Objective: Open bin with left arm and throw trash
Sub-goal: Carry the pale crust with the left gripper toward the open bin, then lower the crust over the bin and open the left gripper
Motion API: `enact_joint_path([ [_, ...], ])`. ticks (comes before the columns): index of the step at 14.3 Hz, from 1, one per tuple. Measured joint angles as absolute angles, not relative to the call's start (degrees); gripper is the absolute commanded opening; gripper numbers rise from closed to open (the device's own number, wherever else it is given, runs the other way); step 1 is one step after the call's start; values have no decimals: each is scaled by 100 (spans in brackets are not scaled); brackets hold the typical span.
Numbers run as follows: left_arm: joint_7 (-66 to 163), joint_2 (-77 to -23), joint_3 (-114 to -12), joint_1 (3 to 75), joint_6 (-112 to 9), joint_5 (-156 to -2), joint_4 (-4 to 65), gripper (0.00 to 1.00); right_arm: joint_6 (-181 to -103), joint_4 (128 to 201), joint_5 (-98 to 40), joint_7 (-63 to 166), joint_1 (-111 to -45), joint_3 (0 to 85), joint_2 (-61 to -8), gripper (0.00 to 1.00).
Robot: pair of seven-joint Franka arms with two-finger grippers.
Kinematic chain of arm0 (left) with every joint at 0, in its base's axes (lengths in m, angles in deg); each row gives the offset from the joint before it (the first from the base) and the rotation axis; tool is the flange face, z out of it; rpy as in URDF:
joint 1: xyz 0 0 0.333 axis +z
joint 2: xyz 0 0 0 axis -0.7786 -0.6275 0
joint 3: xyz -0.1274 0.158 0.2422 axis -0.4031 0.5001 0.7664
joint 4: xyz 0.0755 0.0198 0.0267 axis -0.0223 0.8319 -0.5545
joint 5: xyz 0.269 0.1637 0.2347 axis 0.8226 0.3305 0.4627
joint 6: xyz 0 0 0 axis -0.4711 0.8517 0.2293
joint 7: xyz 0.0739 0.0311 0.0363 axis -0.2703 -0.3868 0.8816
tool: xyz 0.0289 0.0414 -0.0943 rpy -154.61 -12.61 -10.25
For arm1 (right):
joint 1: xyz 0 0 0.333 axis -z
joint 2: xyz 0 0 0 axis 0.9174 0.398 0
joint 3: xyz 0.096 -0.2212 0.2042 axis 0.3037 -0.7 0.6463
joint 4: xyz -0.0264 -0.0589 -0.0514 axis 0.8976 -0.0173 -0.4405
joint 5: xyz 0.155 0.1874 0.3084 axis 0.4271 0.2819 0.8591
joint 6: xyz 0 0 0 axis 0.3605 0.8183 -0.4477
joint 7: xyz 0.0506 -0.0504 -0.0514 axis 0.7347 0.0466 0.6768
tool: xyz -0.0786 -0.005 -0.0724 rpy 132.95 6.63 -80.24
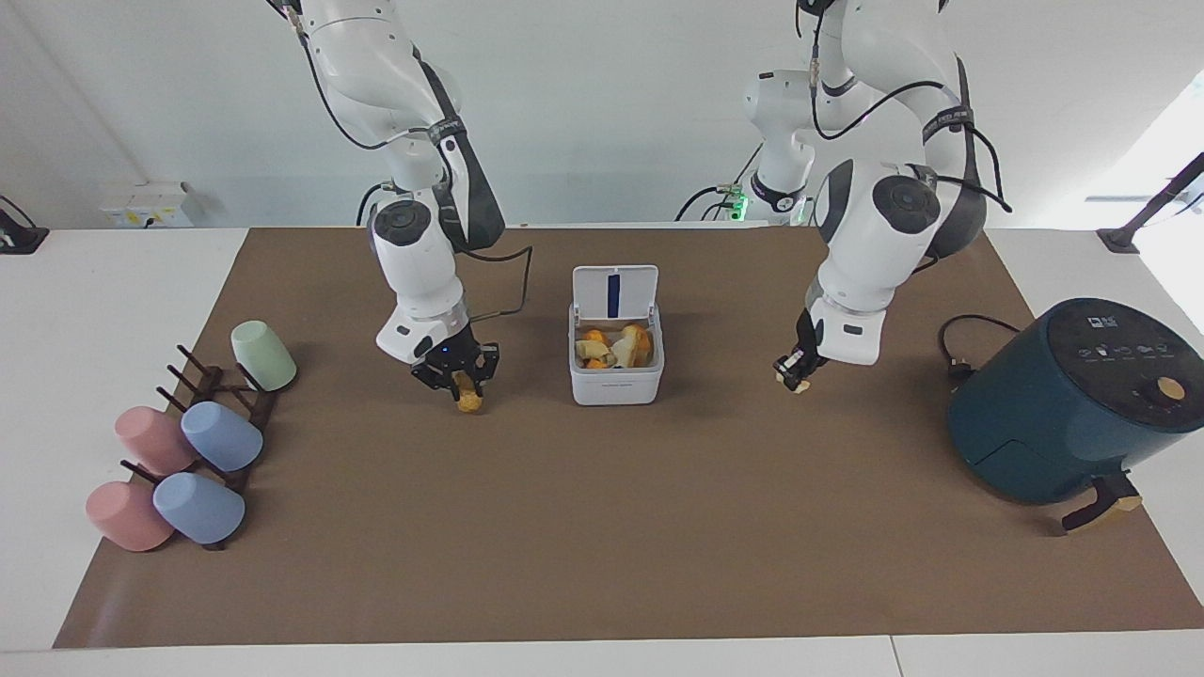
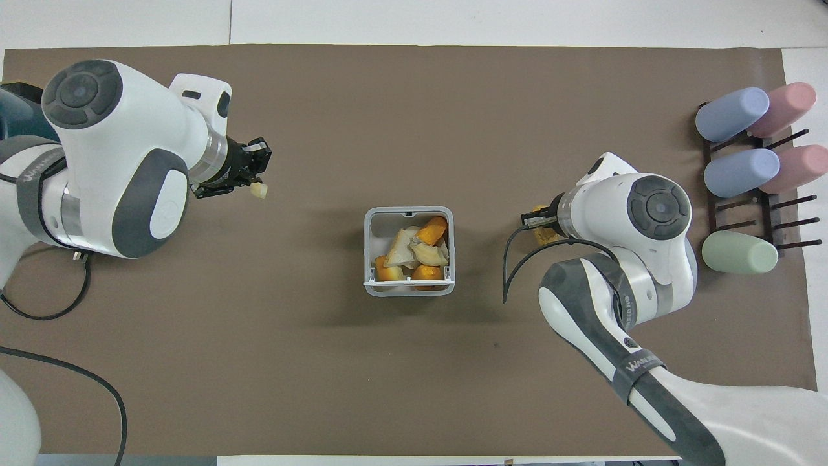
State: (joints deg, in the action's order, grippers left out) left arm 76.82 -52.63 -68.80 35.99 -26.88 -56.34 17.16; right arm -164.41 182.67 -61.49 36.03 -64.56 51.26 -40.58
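Left tool (image 1: 795,374) grips a pale scrap (image 1: 796,384) up beside the open bin (image 1: 616,376); right tool (image 1: 458,376) (lower) holds an orange one (image 1: 469,401).

A plain white wall (image 1: 602,113) backs the white tabletop (image 1: 103,310), most of which lies under a brown mat (image 1: 602,527). A white socket box (image 1: 146,205) sits at the wall's foot, and bright daylight (image 1: 1162,141) falls in at the left arm's end.

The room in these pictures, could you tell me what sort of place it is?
Probably a robot lab set up like a kitchen: two robot arms at a table with a brown mat, an air fryer and a cup rack.
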Motion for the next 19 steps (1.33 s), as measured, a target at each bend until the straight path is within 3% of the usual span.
enact_joint_path([
  [6, 7024, -5423, -6904, 2420, -3249, -5778, 1827, 0, -14918, 17418, -6148, 3603, -6293, 5134, -4635, 0],
  [7, 6942, -5452, -6904, 2341, -3399, -5779, 1919, 27, -14696, 17289, -6133, 3602, -6293, 5135, -4693, 0],
  [8, 6887, -5474, -6901, 2298, -3520, -5779, 2001, 72, -14486, 17153, -6098, 3602, -6293, 5135, -4732, 0],
  [9, 6848, -5487, -6901, 2287, -3574, -5780, 2060, 100, -14286, 17013, -6076, 3602, -6293, 5135, -4760, 0],
  [19, 6790, -5490, -6900, 2219, -3604, -5784, 2112, 100, -13841, 16730, -6060, 3542, -6308, 5135, -4867, 0],
])
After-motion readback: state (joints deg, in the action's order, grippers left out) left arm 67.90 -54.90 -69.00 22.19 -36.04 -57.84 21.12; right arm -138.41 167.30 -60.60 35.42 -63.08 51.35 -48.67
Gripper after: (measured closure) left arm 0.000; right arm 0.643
